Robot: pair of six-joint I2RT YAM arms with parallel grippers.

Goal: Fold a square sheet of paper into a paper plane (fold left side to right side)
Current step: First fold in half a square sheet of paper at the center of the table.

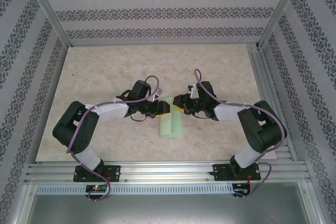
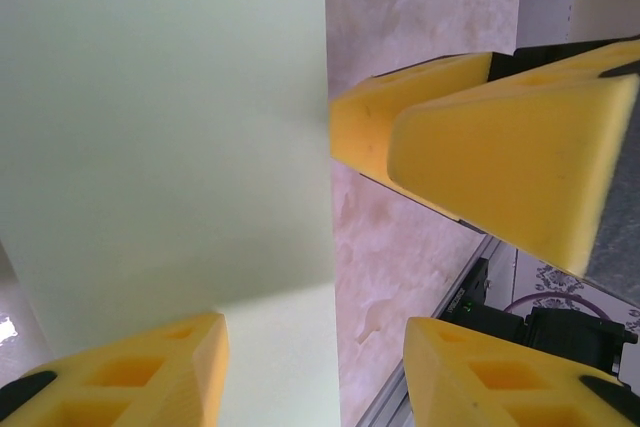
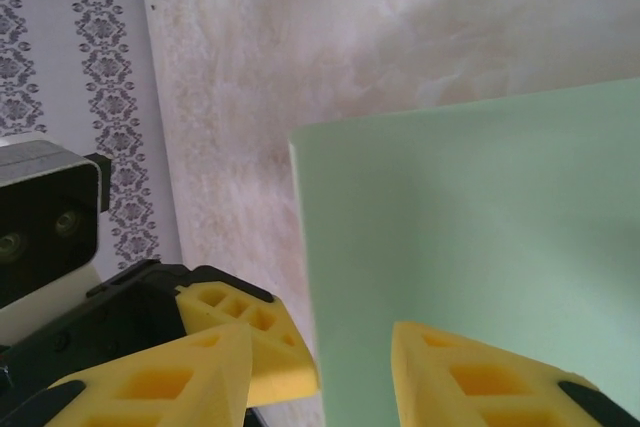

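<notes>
The square sheet of paper (image 1: pixel 170 125), pale mint green, lies at the table's middle as a narrow folded strip running toward the near edge. Both grippers meet nose to nose over its far end. My left gripper (image 1: pixel 160 108) is open; in its wrist view the paper (image 2: pixel 160 127) covers the left half, and its straight edge passes between the yellow fingers (image 2: pixel 130 377). My right gripper (image 1: pixel 179 106) is open too, straddling the paper's edge (image 3: pixel 480 217), one fingertip (image 3: pixel 490 377) over the green. The right gripper's fingers (image 2: pixel 480 137) show beside the paper in the left wrist view.
The marbled beige table (image 1: pixel 105 77) is boxed in by patterned walls (image 1: pixel 168 9) on three sides. Aluminium rails (image 1: pixel 168 170) run along the near edge by the arm bases. The left wrist's camera housing (image 3: pixel 40 217) sits close to my right fingers.
</notes>
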